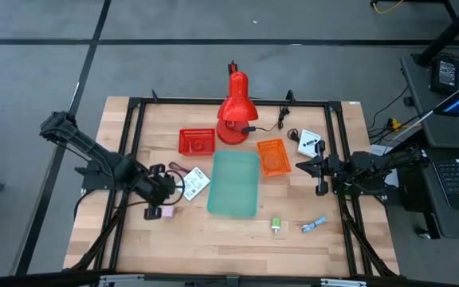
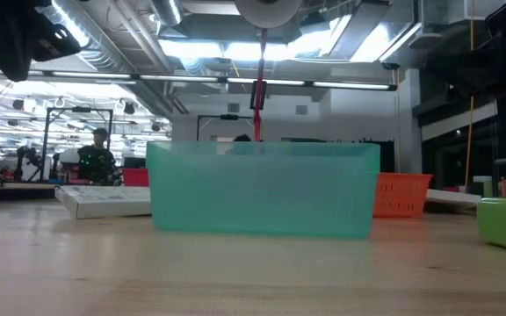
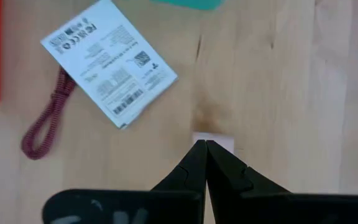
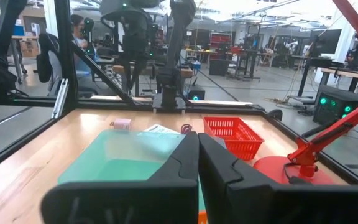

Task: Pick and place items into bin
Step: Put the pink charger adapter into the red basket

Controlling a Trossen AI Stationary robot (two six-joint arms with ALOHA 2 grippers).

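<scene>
Teal bin mid-desk, nothing visible inside. Left gripper fingers pressed together beside pink cube; right gripper fingers pressed together.

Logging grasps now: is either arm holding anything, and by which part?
Nothing is held. The left gripper is shut, empty, above the pink cube; the right gripper is shut, empty.

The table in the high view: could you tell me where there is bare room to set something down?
Bare wood runs along the front edge, between the pink cube and green block, below the teal bin. Around the red lamp and baskets it is crowded.
</scene>
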